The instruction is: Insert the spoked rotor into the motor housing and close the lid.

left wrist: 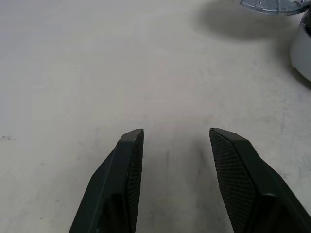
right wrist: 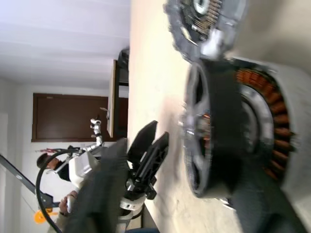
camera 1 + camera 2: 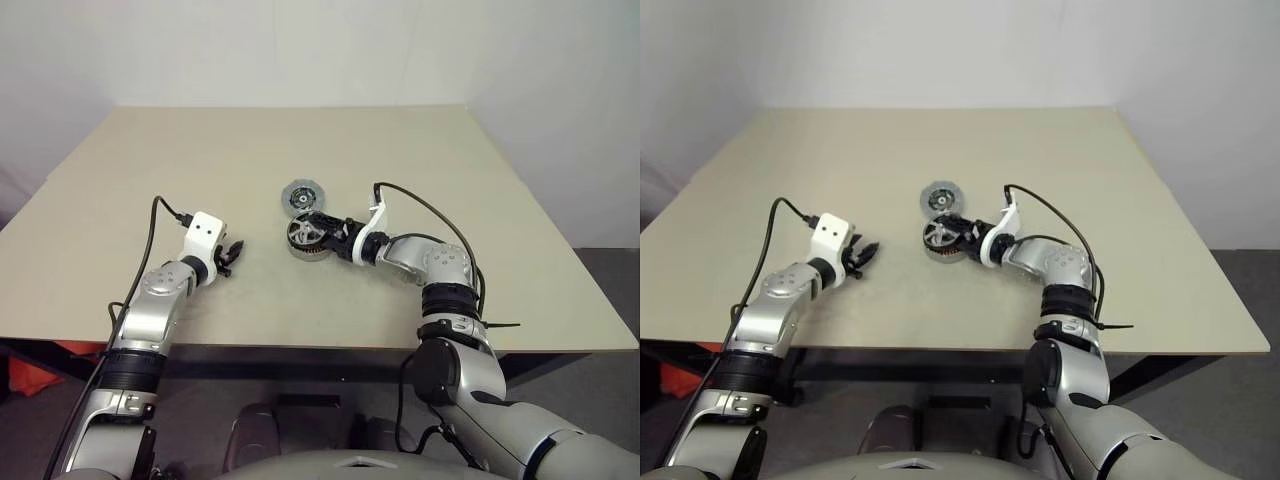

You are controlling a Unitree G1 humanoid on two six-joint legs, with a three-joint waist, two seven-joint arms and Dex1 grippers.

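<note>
Black-rimmed spoked rotor (image 3: 304, 235) sits mid-frame atop the motor housing (image 2: 272, 126), right gripper (image 3: 338, 236) spread beside it; left gripper (image 3: 232, 255) half-spread, farther left.

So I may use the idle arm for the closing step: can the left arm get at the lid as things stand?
Probably yes: bare table lies between the left pincer and the lid, its jaws open and empty. The right pincer crowds only the motor housing beside it.
</note>
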